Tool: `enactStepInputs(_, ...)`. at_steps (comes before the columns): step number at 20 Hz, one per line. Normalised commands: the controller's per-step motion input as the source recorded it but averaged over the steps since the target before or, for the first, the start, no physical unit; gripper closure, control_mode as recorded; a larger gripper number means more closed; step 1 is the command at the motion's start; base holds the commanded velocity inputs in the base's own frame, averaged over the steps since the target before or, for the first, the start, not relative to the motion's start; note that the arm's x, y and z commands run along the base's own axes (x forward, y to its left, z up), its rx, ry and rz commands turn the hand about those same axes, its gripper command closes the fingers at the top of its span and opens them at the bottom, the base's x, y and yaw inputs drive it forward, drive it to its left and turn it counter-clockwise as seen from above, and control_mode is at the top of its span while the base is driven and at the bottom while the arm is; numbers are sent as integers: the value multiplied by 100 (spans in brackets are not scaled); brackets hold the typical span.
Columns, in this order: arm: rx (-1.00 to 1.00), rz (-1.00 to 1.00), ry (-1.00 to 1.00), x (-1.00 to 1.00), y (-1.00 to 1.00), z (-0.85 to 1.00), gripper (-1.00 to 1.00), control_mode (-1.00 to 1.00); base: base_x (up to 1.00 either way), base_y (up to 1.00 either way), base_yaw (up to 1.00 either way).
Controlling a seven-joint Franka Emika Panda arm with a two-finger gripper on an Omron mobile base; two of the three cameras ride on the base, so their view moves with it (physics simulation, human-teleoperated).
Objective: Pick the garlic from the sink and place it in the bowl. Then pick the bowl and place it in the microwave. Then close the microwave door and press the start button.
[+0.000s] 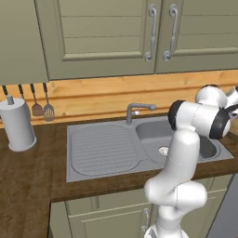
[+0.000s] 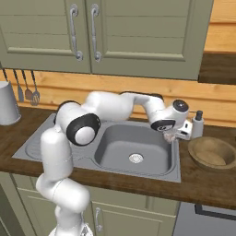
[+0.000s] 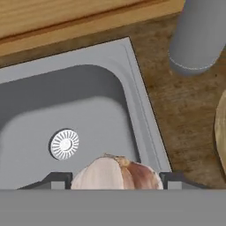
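Above the grey steel sink, I see my two-finger gripper clamping the off-white garlic bulb, lifted over the basin's right rim towards the light-brown wooden bowl.

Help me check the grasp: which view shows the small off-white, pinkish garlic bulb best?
The hand view: the garlic bulb sits large between the gripper fingertips. The right base view shows a small speck at the gripper.
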Motion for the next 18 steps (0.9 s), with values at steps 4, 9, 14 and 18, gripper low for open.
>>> enactStepInputs(4, -30, 14, -12, -4, -95, 36, 100, -100, 0, 0, 0)
enactStepInputs(9, -23, 3, 1, 1, -91, 24, 100, -100, 0, 0, 0)
enactStepInputs(14, -6, -8, 14, 13, -82, -1, 100, -100, 0, 0, 0)
enactStepInputs(18, 0, -5, 10, 37, -72, -3, 100, -100, 0, 0, 0)
